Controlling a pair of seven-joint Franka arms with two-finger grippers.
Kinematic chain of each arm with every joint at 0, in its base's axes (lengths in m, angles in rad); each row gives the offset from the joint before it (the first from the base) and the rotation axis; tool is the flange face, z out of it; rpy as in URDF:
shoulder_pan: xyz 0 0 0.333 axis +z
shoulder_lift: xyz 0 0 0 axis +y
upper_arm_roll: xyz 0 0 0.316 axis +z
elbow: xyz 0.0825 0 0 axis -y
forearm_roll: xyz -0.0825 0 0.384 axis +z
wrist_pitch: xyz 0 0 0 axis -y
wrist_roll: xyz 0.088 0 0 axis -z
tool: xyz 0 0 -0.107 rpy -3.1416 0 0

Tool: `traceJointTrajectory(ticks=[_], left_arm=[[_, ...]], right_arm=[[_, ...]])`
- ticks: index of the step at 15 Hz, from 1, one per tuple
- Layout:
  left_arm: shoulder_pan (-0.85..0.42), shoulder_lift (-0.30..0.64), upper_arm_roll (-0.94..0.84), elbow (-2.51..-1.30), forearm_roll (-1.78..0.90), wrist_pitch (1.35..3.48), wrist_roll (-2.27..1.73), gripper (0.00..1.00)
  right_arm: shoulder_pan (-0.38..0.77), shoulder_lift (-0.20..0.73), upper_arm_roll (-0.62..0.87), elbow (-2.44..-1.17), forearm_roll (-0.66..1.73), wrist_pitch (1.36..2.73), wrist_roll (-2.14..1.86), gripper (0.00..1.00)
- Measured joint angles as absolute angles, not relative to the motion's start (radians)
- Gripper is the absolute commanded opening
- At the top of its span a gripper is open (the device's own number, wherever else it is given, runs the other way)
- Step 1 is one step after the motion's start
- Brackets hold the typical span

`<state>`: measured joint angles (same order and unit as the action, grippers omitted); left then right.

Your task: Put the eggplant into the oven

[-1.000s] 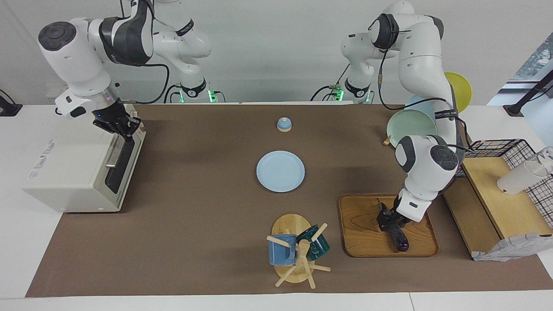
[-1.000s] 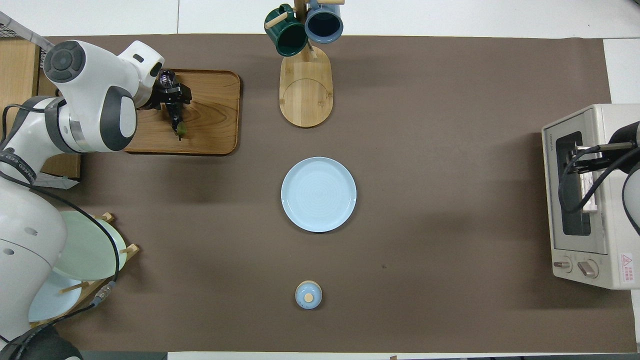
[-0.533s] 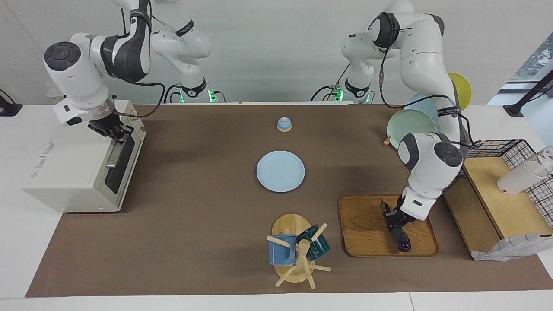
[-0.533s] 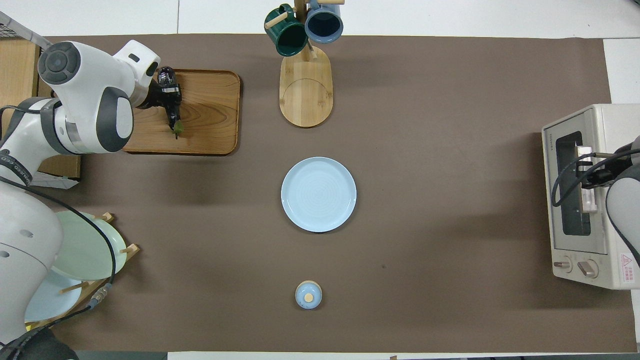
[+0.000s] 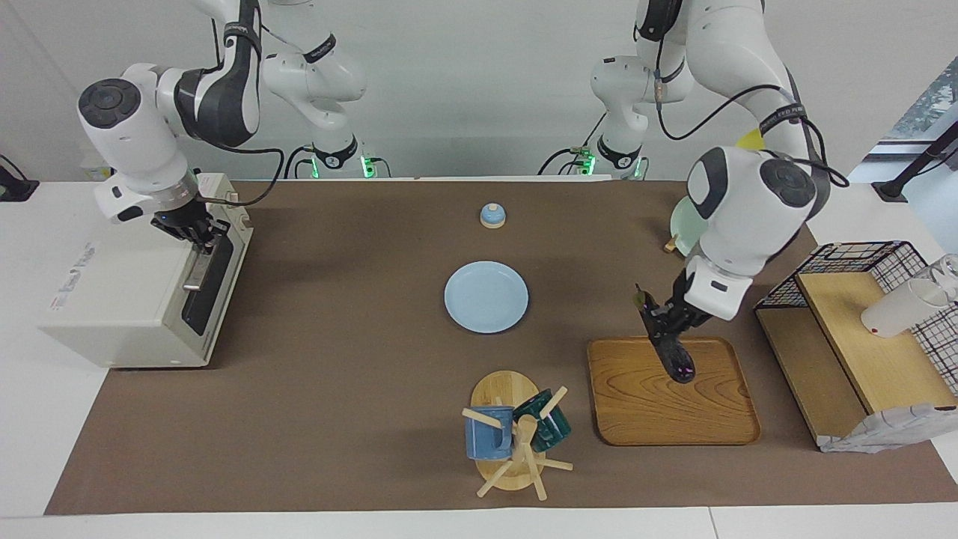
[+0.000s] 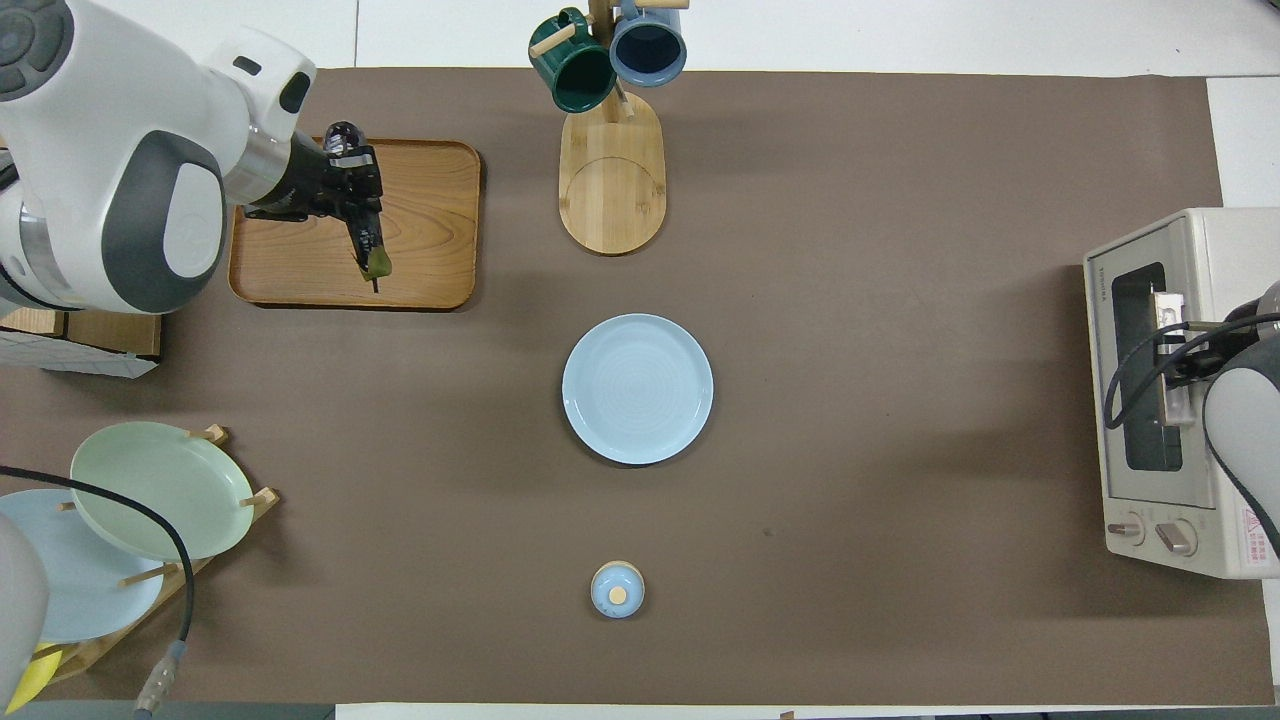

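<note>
Purple eggplant (image 5: 668, 346) pinched in left pincer (image 5: 663, 326) over wooden tray (image 5: 711, 419); right pincer (image 5: 200, 233) pressed together at oven (image 5: 120, 292) handle.

The left gripper's (image 5: 668, 323) fingers cover the middle of the eggplant (image 5: 679, 363), and from overhead the wrist hides the part of the wooden tray (image 6: 420, 240) toward nine o'clock. The right gripper (image 5: 198, 233) sits at the oven's (image 5: 112, 299) door handle, but whether its fingertips grasp the bar is too small to tell; overhead, the right arm is cut by the picture's edge at three o'clock and covers part of the oven top. The oven's inside cannot be seen through the dark glass. The mug tree (image 6: 605, 60) is cropped at twelve o'clock overhead, the plate rack (image 6: 120, 520) at eight o'clock. In the facing view, the left arm hides most of that rack's plates.
</note>
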<state>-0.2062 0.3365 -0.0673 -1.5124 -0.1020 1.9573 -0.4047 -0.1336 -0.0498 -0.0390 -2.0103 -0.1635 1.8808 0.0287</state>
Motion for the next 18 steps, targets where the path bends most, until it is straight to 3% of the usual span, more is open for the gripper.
traceJointTrajectory(ticks=[5,8,13,18], left_arm=[[-0.387,0.286,-0.07,-1.55,-0.103,1.887,-0.484,0.0],[-0.484,0.27,-0.07,-1.644,-0.105,1.95,-0.494,0.0],[-0.6,0.258,-0.07,-1.848,-0.107,2.176,-0.511,0.0],[-0.64,0.279,-0.069,-1.906,-0.108,2.26,-0.524,0.0]], right_arm=[[-0.106,-0.086,-0.029,-2.087,-0.103,1.961,0.029,0.0],[-0.05,-0.083,-0.02,-2.163,-0.045,2.055,0.033,0.0],[0.02,0.031,-0.009,-2.237,-0.034,2.264,0.089,0.0],[0.025,0.134,-0.003,-2.241,-0.019,2.342,0.123,0.0]])
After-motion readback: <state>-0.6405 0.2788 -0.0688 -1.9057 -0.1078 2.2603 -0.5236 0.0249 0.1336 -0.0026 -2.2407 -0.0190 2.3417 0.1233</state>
